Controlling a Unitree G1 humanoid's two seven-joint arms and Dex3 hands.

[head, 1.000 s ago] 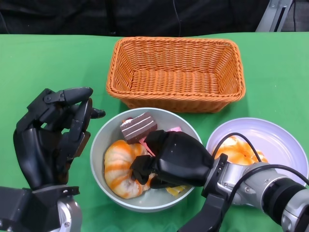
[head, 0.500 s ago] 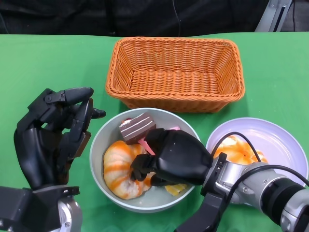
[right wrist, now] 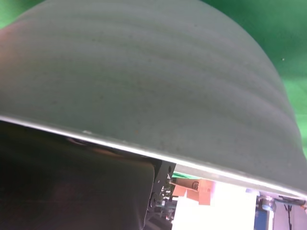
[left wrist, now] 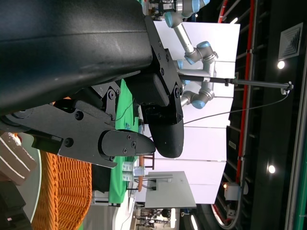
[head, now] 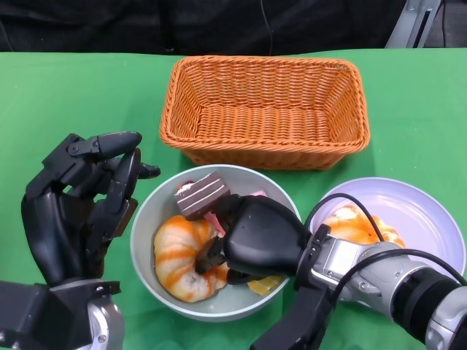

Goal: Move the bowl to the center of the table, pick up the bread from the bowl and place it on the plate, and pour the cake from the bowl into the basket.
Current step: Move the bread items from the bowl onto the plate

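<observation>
Right hand (head: 255,240) | in bowl (head: 146,219), fingers curled on bread (head: 179,255) (grip unconfirmed) | left hand (head: 76,211) spread, empty, beside bowl | advice: lift bread straight, clear cake (head: 202,195), carry to plate (head: 430,219)

My right hand (head: 252,237) reaches into the grey round bowl (head: 146,219), fingers against the orange-striped bread (head: 179,255). A brown layered cake slice (head: 201,195) lies beside it. My left hand (head: 76,208) hovers upright, fingers apart.
</observation>
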